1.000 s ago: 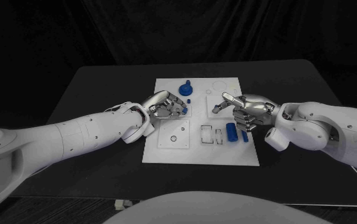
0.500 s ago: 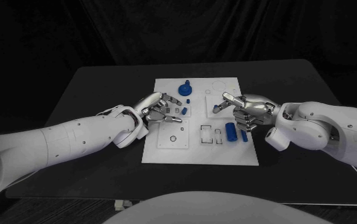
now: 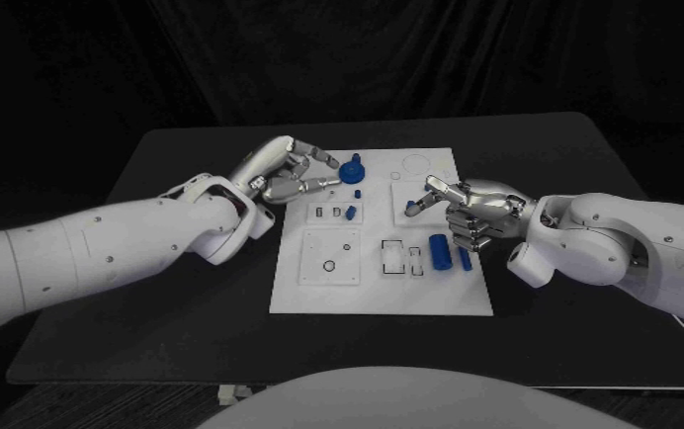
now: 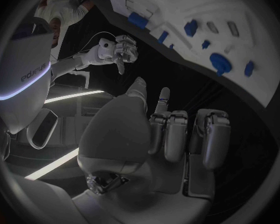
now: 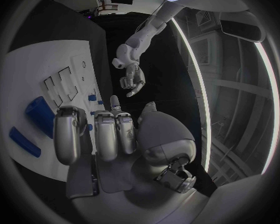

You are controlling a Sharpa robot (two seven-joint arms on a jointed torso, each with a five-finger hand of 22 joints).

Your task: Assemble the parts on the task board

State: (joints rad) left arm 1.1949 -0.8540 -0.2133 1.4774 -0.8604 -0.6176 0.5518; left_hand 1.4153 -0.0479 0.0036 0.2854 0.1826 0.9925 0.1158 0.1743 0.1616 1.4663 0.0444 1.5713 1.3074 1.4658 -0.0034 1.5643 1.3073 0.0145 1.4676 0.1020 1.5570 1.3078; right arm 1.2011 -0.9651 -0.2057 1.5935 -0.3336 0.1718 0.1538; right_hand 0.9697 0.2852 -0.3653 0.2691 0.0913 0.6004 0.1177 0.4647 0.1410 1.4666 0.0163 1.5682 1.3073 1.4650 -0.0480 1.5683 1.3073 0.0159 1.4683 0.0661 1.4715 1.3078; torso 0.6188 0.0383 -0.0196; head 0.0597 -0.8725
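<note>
Head view shows the left hand (image 3: 290, 174) with fingers curled on nothing, just beside a blue knob (image 3: 355, 169); the right hand (image 3: 467, 209), fingers curled empty, is near a blue cylinder (image 3: 441, 249) on the white board (image 3: 383, 296).

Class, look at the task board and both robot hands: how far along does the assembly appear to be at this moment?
Early to midway, as far as can be told. Looking done: a blue knob stands at the task board's far end. In hand: nothing; the left robot hand hovers beside that knob, and the right robot hand sits curled over the board's right side. Left: a blue cylinder and blue bar lie loose, and rectangular slots look unfilled.
</note>
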